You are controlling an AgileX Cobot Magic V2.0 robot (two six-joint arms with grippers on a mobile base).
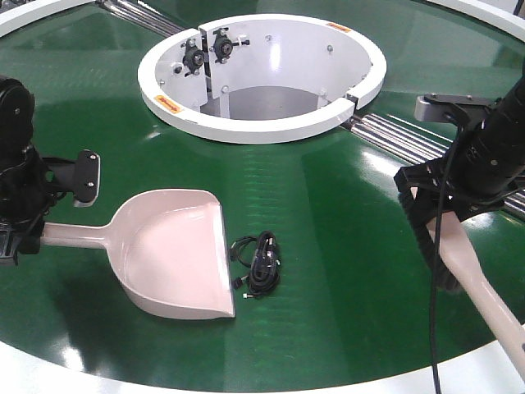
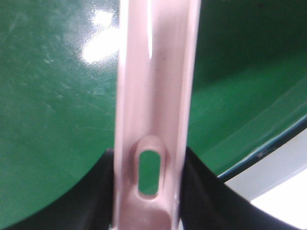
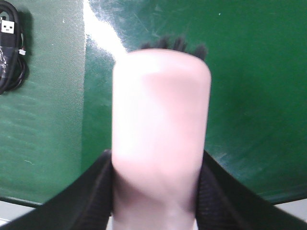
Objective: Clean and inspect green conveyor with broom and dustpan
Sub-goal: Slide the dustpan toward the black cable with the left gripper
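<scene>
The beige-pink dustpan [image 1: 172, 254] lies on the green conveyor [image 1: 344, 246], its mouth facing right. Its straight handle [image 1: 70, 235] runs left into my left gripper [image 1: 18, 234], which is shut on it. In the left wrist view the black jaws press both sides of the handle [image 2: 153, 96] at my left gripper [image 2: 148, 155], beside the slot hole. My right gripper [image 1: 431, 215] is shut on the broom [image 1: 484, 304], which slants down to the lower right. From the right wrist, the jaws of my right gripper [image 3: 158, 155] clamp the broom [image 3: 160, 110], with dark bristles [image 3: 172, 44] over the belt [image 3: 259, 72].
A coiled black cable [image 1: 258, 264] lies just right of the pan's lip, also in the right wrist view as a cable [image 3: 9, 52]. The white centre hub [image 1: 262, 125] stands behind. Steel rollers [image 1: 394, 131] run at the right. The white outer rim [image 1: 74, 373] borders the near edge.
</scene>
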